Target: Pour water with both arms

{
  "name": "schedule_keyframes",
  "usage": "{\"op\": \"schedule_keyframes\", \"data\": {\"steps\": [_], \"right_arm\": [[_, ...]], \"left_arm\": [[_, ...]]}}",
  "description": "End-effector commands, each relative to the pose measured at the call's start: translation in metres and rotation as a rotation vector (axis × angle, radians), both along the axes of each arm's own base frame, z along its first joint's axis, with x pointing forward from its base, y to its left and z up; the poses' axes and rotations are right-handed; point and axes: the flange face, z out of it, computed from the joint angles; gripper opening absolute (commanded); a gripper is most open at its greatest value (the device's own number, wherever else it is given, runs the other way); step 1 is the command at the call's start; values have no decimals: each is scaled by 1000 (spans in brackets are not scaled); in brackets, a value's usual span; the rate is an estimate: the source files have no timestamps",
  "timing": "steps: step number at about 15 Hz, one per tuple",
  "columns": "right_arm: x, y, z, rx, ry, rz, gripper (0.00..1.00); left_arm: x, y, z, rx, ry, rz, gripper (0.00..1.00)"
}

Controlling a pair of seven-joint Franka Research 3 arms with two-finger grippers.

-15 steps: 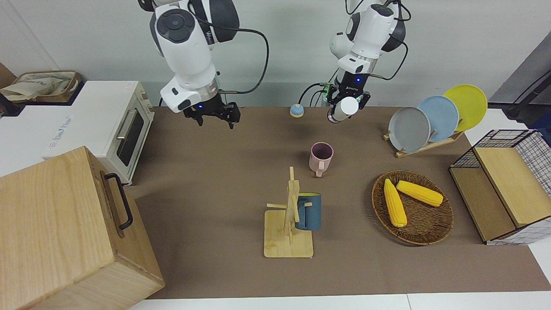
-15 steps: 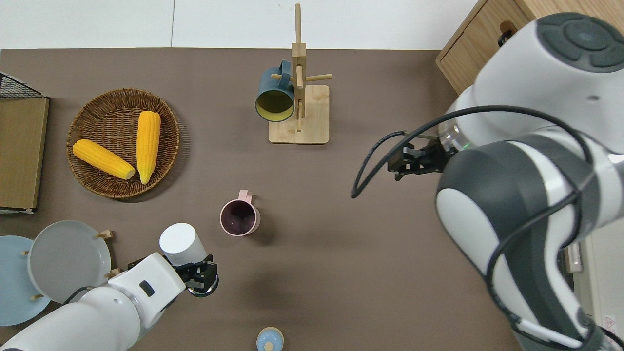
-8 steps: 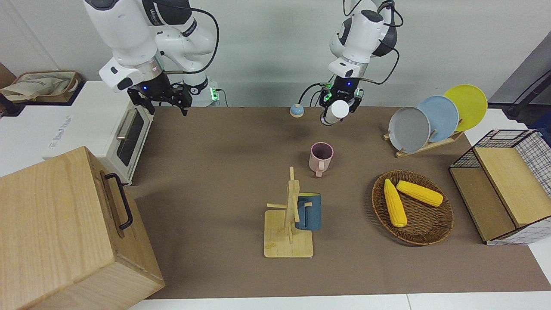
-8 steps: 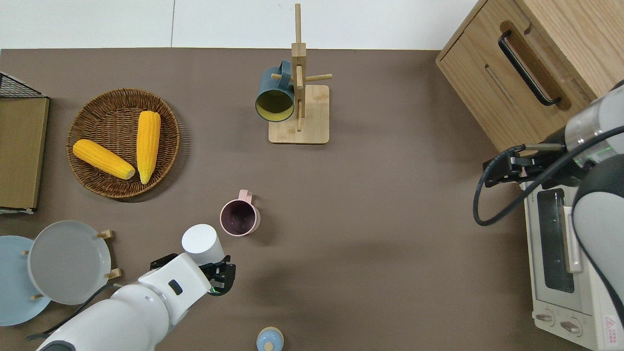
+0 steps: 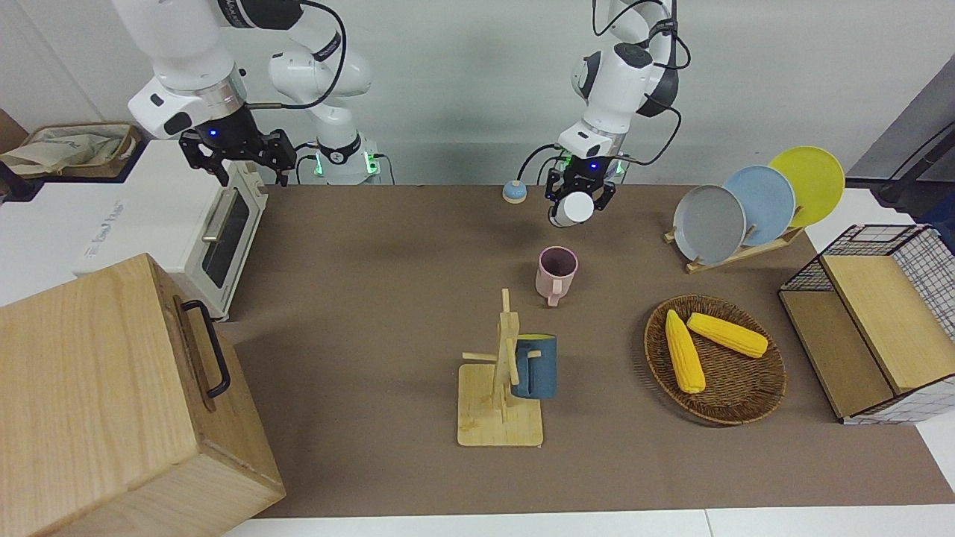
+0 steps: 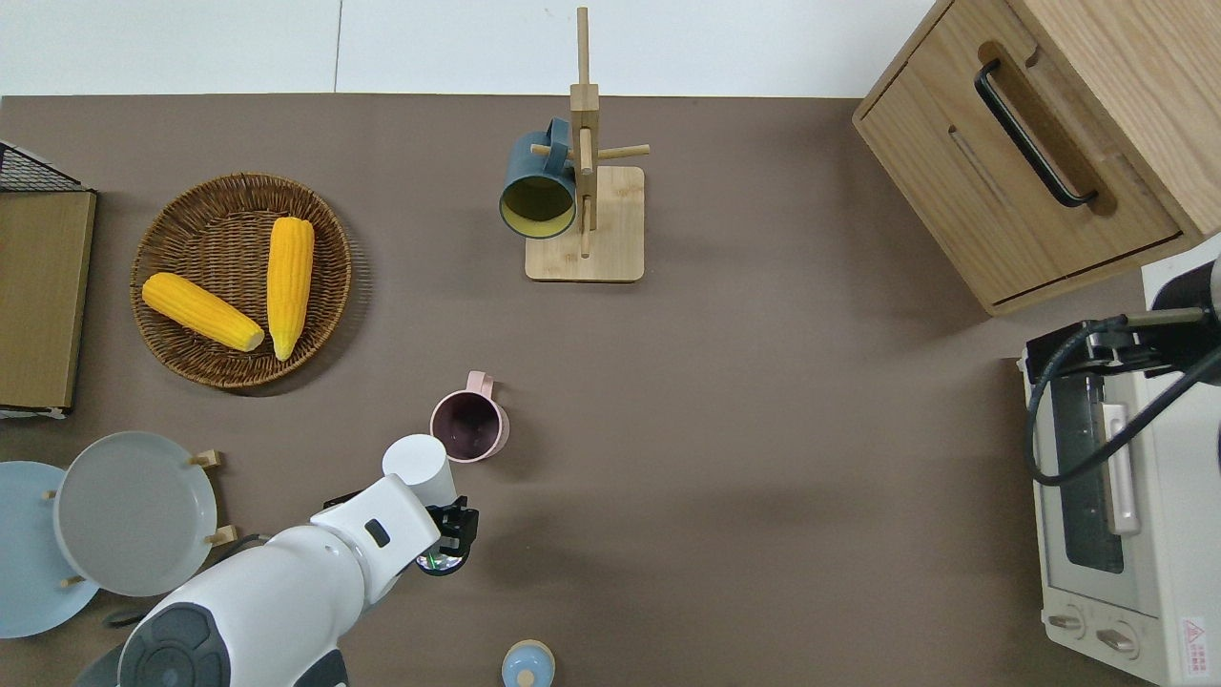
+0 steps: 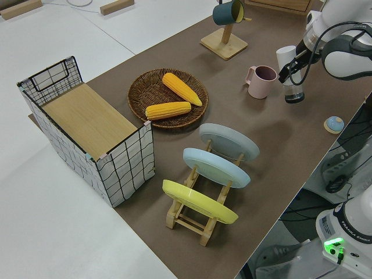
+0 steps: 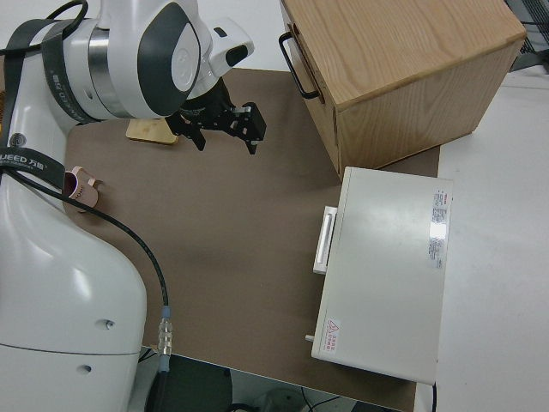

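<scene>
My left gripper is shut on a white cylindrical container. It holds the container tilted in the air, with the white end right beside the rim of the pink mug, on the side nearer to the robots. The mug stands upright on the brown table mat, and its inside looks dark. No water shows. My right gripper hangs open and empty over the corner of the white toaster oven, at the right arm's end of the table.
A wooden mug tree with a blue mug stands farther out. A wicker basket holds two corn cobs. A plate rack with three plates, a wire crate, a wooden cabinet and a small blue knob are also here.
My right arm has swung from over the mat's middle out to the toaster oven. My left gripper has carried the white container lower and closer to the pink mug.
</scene>
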Motion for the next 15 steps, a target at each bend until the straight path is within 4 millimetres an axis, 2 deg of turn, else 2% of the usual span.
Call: {"op": "schedule_keyframes", "data": {"steps": [1, 4, 7, 12, 15], "right_arm": [[-5, -9, -1, 7, 8, 9, 992], [-4, -10, 6, 7, -11, 7, 992], [-3, -9, 6, 7, -14, 9, 992], [-4, 5, 7, 9, -15, 38, 992], [-4, 8, 7, 20, -15, 39, 992]], "left_arm": [[14, -7, 0, -8, 12, -4, 0], [16, -7, -7, 16, 53, -22, 0], [25, -6, -3, 35, 108, -25, 0], [45, -11, -4, 110, 239, -47, 0], [47, -13, -7, 112, 260, -51, 0]]}}
